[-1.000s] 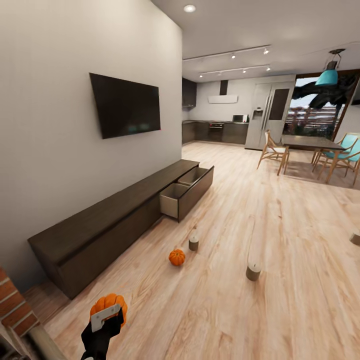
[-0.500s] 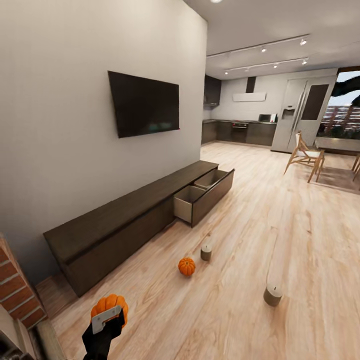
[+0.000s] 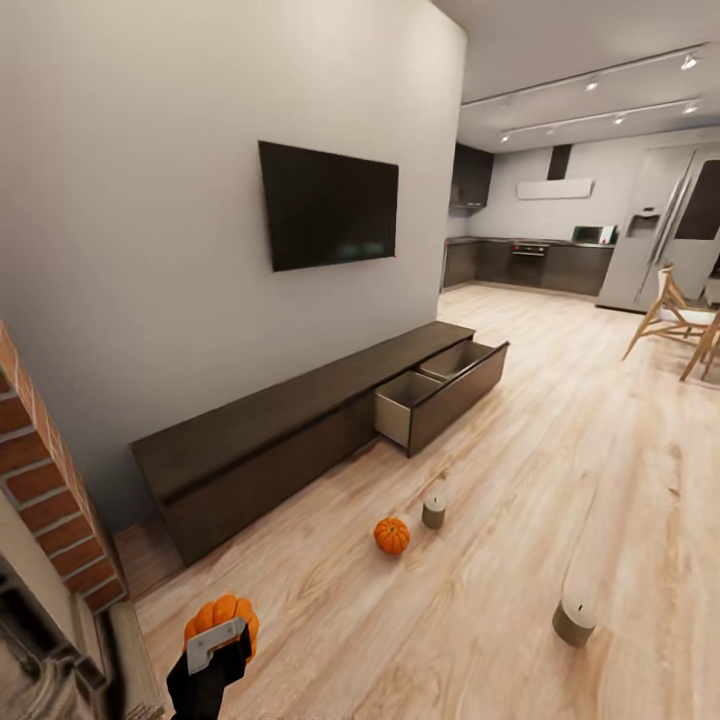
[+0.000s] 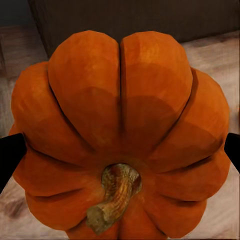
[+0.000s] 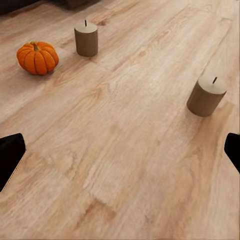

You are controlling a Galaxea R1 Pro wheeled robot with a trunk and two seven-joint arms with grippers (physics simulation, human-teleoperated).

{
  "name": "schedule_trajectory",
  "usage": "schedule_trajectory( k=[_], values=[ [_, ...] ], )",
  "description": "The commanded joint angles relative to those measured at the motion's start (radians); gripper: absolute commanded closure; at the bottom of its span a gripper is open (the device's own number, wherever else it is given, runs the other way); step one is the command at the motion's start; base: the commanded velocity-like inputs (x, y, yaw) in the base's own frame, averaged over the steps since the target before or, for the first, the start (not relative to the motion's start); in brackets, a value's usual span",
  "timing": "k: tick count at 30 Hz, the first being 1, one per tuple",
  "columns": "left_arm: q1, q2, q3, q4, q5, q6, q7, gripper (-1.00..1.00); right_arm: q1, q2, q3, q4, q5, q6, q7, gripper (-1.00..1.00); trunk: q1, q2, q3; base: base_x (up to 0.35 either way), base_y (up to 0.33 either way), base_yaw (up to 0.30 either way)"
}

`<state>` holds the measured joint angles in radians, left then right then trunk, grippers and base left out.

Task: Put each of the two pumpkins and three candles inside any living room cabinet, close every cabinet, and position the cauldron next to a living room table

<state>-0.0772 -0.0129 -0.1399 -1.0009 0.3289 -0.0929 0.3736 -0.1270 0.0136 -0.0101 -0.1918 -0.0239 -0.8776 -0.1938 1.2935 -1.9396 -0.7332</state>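
Living room, pale plank floor (image 3: 560, 470), grey wall with a dark TV (image 3: 328, 205); brick edge at near left, kitchen at far right.

Head view. Cabinet (image 3: 290, 430): one, long and low along the wall, its far-end drawer (image 3: 445, 390) pulled open, pale inside. Left gripper (image 3: 215, 645): raised at the bottom edge, closed round a pumpkin (image 3: 225, 615). Floor pumpkin (image 3: 392, 535): one, in front of the cabinet. Candles: two, upright; far candle (image 3: 434, 511) just beside the floor pumpkin, near candle (image 3: 574, 620) well apart to the right. Chair (image 3: 672, 318): one, wooden, at right edge.

Left wrist view. Held pumpkin (image 4: 120, 135), stem toward the camera, black fingertips (image 4: 10, 155) pressed on both flanks.

Right wrist view. Arm over bare floor; fingertips (image 5: 9, 155) spread wide, nothing between. One pumpkin (image 5: 37, 57), two candles (image 5: 86, 39) (image 5: 206, 96).
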Motion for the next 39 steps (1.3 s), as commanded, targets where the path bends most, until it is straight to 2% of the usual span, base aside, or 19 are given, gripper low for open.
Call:
schedule_trajectory(
  k=[1,12,17,21,23,35,39],
  values=[
    [-0.001,0.001,-0.004,0.002,0.007,-0.007,0.005,1.0,0.0,0.0,-0.001,0.0,-0.002,-0.003,0.001,-1.0,0.0,0.0,-0.001,0.0,-0.007,0.273],
    [-0.001,0.001,-0.008,0.004,0.006,-0.009,0.006,1.0,0.0,0.0,-0.001,0.0,-0.002,-0.003,0.001,-1.0,0.0,0.0,-0.007,0.0,-0.001,0.273],
    [-0.001,0.001,-0.059,0.004,0.006,-0.012,0.009,1.0,0.0,0.0,-0.001,0.0,-0.002,-0.003,0.001,-1.0,0.0,0.0,-0.009,0.0,0.0,0.24],
    [-0.001,0.001,-0.106,0.004,0.007,-0.012,0.012,1.0,0.0,-0.001,-0.001,0.0,-0.002,-0.003,0.001,-1.0,0.0,0.0,-0.01,0.0,0.0,0.066],
    [-0.001,0.001,-0.115,0.004,0.007,-0.012,0.013,1.0,0.0,-0.001,-0.001,0.0,-0.002,-0.002,0.001,-1.0,0.0,0.0,-0.01,0.0,0.0,0.013],
    [-0.001,0.001,-0.122,0.005,0.006,-0.013,0.01,1.0,0.0,0.0,-0.001,0.0,-0.002,-0.001,0.001,-1.0,0.0,0.0,-0.01,0.006,0.0,0.001],
    [-0.001,0.002,-0.134,0.005,0.006,-0.014,0.01,1.0,0.0,0.0,-0.001,0.0,-0.002,-0.001,0.001,-1.0,0.0,0.0,-0.01,0.251,0.0,0.0]
  ],
)
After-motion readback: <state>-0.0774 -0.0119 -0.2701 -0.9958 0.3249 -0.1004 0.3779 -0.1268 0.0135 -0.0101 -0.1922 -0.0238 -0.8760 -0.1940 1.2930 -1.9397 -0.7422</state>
